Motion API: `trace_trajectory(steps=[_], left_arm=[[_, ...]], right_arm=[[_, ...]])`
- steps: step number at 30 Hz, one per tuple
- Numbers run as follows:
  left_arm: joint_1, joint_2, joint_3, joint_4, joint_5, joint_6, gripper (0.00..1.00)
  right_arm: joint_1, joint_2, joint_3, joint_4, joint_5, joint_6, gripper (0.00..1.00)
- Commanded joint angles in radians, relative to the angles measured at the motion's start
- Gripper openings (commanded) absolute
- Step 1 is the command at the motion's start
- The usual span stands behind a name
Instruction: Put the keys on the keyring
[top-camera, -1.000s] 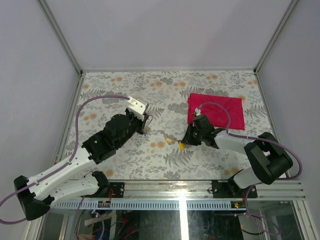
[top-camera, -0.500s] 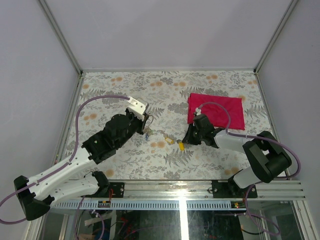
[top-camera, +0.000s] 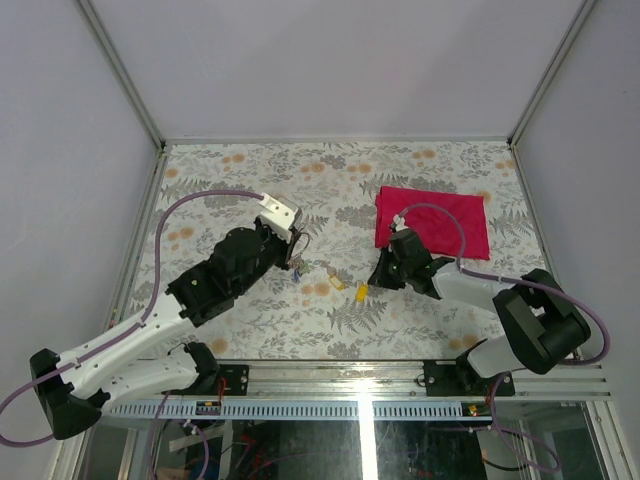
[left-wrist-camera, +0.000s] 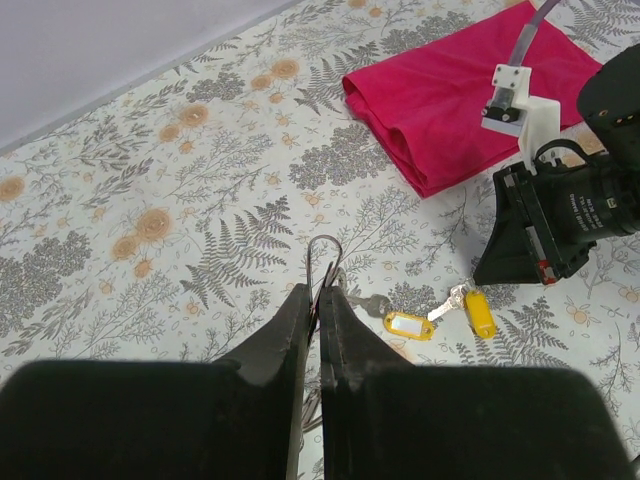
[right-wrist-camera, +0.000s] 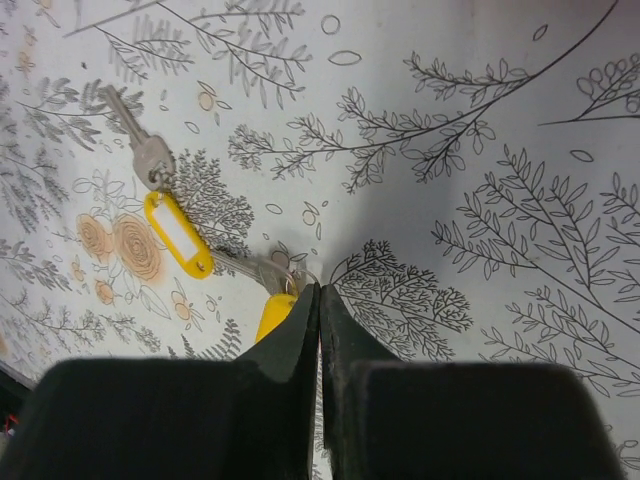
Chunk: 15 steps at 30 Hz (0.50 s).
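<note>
My left gripper (top-camera: 294, 246) (left-wrist-camera: 320, 296) is shut on the keyring (left-wrist-camera: 322, 255), a thin silver wire loop that sticks out past its tips above the table. Two keys with yellow tags lie on the table between the arms. One (top-camera: 338, 283) (left-wrist-camera: 410, 325) (right-wrist-camera: 178, 235) lies free. The other (top-camera: 360, 291) (left-wrist-camera: 480, 312) (right-wrist-camera: 272, 312) is at my right gripper (top-camera: 374, 281) (right-wrist-camera: 319, 290), which is low on the table, its jaws shut on that key's small wire loop. Something blue hangs from the keyring.
A red cloth (top-camera: 432, 222) (left-wrist-camera: 450, 90) lies folded at the back right, just behind my right arm. The table has a floral cover (top-camera: 230, 180) and metal frame rails along its edges.
My left gripper has shifted slightly right with the keyring. My right gripper has moved a little to the right; both yellow keys stay about where they were.
</note>
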Motion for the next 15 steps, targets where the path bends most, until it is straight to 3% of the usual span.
trace_trajectory(steps=[1,15], left_arm=[[0.007,0.004,0.015,0.063,0.028,-0.004,0.00],[0.007,-0.006,-0.004,0.017,0.037,-0.059,0.00]], right_arm=[[-0.006,-0.089,0.014,-0.032,0.040,-0.061,0.00],[-0.005,-0.211,0.042,-0.196,0.010,-0.129,0.00]])
